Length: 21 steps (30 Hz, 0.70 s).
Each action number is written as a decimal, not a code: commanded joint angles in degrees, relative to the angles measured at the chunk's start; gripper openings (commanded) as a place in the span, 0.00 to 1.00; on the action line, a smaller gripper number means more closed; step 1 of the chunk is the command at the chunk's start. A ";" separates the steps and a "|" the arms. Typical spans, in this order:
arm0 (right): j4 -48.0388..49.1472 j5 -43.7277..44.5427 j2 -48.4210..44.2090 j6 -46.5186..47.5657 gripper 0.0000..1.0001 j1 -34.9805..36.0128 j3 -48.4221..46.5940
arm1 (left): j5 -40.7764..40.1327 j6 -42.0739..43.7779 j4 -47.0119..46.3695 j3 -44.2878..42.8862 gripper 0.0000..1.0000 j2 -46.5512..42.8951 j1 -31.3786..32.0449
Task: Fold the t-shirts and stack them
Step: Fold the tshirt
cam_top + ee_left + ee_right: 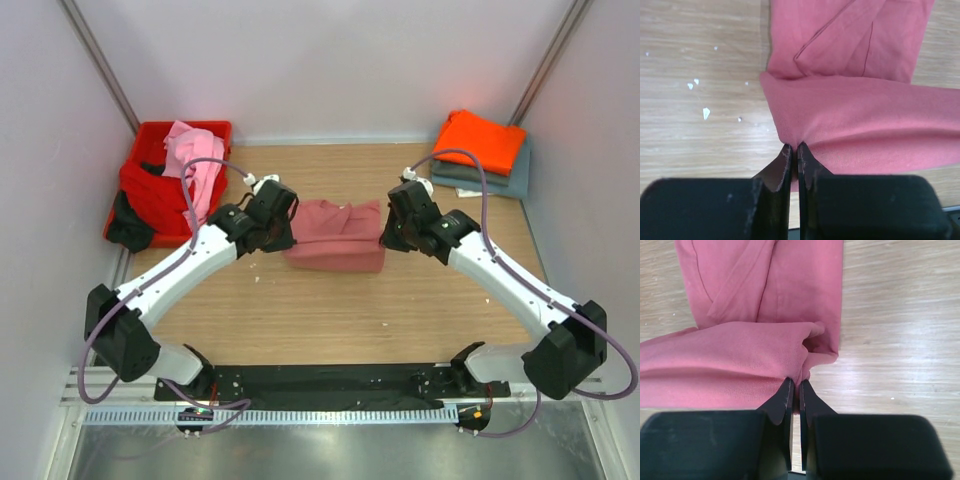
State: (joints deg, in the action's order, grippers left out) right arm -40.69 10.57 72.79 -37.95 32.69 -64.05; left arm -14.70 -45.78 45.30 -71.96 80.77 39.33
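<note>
Far right, overhead only: orange t-shirt [482, 139]

The pink t-shirt [865, 125] at the tips of both pairs of jaws is soft, matt knit cloth with a fine grain, creased at its folds. The table [700, 140] under and beside the jaws is pale wood-grain, smooth with a faint sheen, flecked with small white crumbs [706, 113]. The jaws are matt black, scuffed pale along their inner edges; the crate [150, 135] well beyond the left jaws is red plastic.
</note>
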 commanded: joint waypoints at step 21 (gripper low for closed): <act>-8.27 -8.97 60.35 11.14 0.95 -21.17 -75.59 | 15.37 8.53 31.58 -90.23 0.82 67.74 -24.80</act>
State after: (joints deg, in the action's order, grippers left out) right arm -44.31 5.82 129.75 -30.00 13.67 -125.91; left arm -3.03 -35.33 60.90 -145.88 139.87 20.08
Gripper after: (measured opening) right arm 0.938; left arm 0.819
